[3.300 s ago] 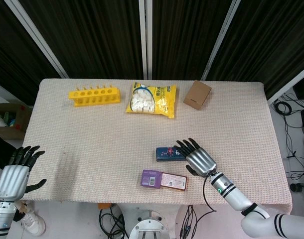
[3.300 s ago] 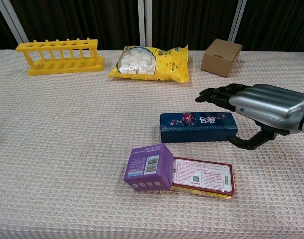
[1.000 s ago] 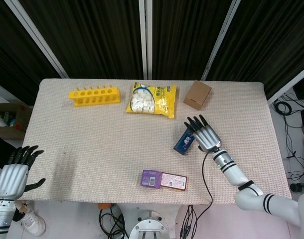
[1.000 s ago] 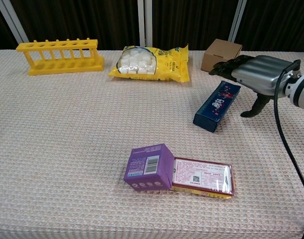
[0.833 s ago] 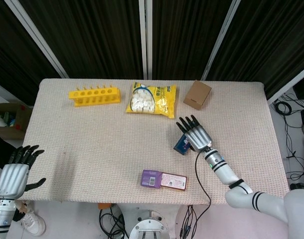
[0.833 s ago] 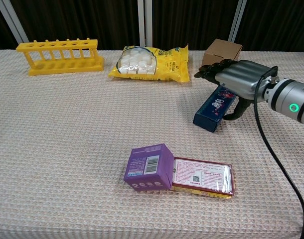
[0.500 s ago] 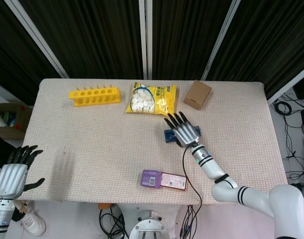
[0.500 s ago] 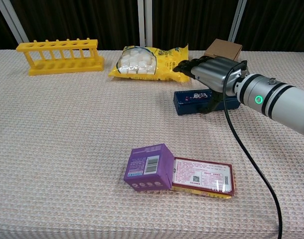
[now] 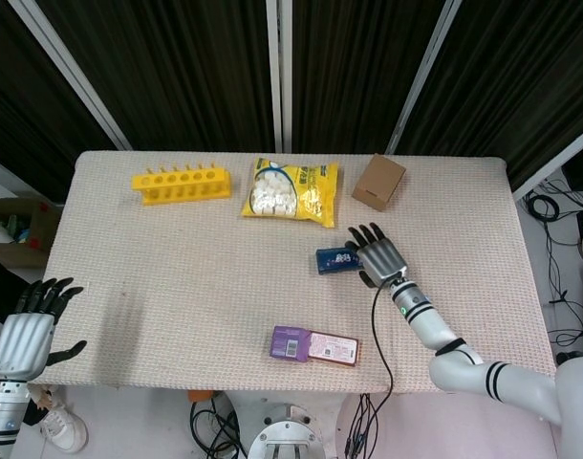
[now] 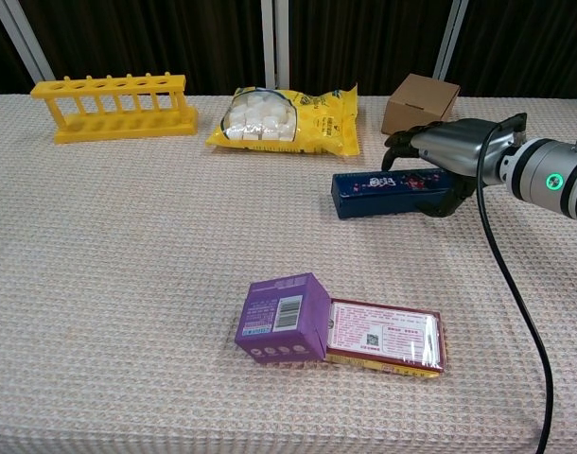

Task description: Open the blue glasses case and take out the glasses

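Observation:
The blue glasses case (image 9: pixel 334 259) (image 10: pixel 381 192) lies closed and flat on the table, long side running left to right. My right hand (image 9: pixel 379 256) (image 10: pixel 448 151) lies over its right end, fingers stretched across the top and the thumb down at the near side. I see no firm grip on the case. My left hand (image 9: pixel 29 335) hovers off the table's front left corner with its fingers spread and nothing in it; only the head view shows it. The glasses are hidden.
A yellow tube rack (image 9: pixel 181 182) (image 10: pixel 113 102), a yellow snack bag (image 9: pixel 291 191) (image 10: pixel 287 118) and a cardboard box (image 9: pixel 378 182) (image 10: pixel 420 108) line the back. A purple box (image 9: pixel 291 342) (image 10: pixel 283 318) and a flat red packet (image 9: pixel 333 349) (image 10: pixel 385 337) lie near the front edge.
The right hand carried the case from the front toward the back and turned it end for end. In the last half second the hand slid to the case's right end while the case stayed put.

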